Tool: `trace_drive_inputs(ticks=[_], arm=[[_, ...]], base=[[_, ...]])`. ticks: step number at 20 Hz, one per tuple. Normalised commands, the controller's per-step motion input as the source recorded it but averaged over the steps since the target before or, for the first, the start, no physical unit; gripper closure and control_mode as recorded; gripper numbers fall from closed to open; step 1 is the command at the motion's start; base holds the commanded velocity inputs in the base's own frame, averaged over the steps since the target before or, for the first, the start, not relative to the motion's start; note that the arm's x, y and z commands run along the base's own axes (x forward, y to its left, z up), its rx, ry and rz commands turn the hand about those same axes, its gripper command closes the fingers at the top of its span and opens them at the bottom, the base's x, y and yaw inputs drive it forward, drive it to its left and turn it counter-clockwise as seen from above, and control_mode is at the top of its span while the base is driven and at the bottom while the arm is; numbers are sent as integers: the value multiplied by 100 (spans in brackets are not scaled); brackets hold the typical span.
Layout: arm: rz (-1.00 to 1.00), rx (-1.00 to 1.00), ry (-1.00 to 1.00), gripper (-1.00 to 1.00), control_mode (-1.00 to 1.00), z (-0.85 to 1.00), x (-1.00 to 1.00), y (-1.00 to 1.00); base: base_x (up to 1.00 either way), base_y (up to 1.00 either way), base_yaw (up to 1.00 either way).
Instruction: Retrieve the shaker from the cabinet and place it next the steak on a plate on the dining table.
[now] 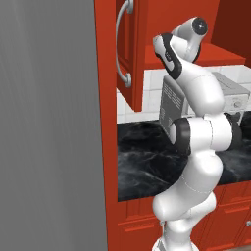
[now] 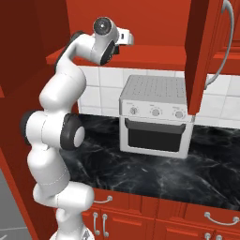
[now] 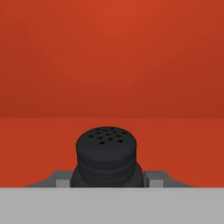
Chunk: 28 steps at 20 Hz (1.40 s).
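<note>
Now, claw [image 3: 107,181]: closed on the shaker [image 3: 106,155], fingers touching both its sides.
Shaker: upright inside the red cabinet [image 3: 112,65], holed top showing.

The red cabinet [image 3: 113,127] shelf carries the black shaker [image 3: 107,153], standing upright right at the claw [image 3: 107,178], between its fingertips.

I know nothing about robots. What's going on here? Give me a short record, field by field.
arm: reaches up into the open red cabinet
gripper: fingers close against both sides of the shaker
shaker: small, black, holes on top, upright on the red cabinet shelf
cabinet door: swung open, silver handle
below: toaster oven on black marble counter
</note>
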Motion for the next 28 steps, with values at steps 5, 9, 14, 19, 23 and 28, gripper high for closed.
trace_drive_inputs(ticks=[5,9,14,19,23,28], arm=[[0,0,0,100,-100,-4,0,0],[0,0,0,100,-100,-3,-1,0],[0,0,-15,100,-100,2,-47,0],[0,0,-27,100,-100,30,-92,0],[0,0,-16,100,-100,25,-100,-2],[2,0,-5,100,-100,37,-100,0]], base=[[0,0,0],[0,0,0],[0,0,0],[0,0,0],[0,0,0],[0,0,0]])
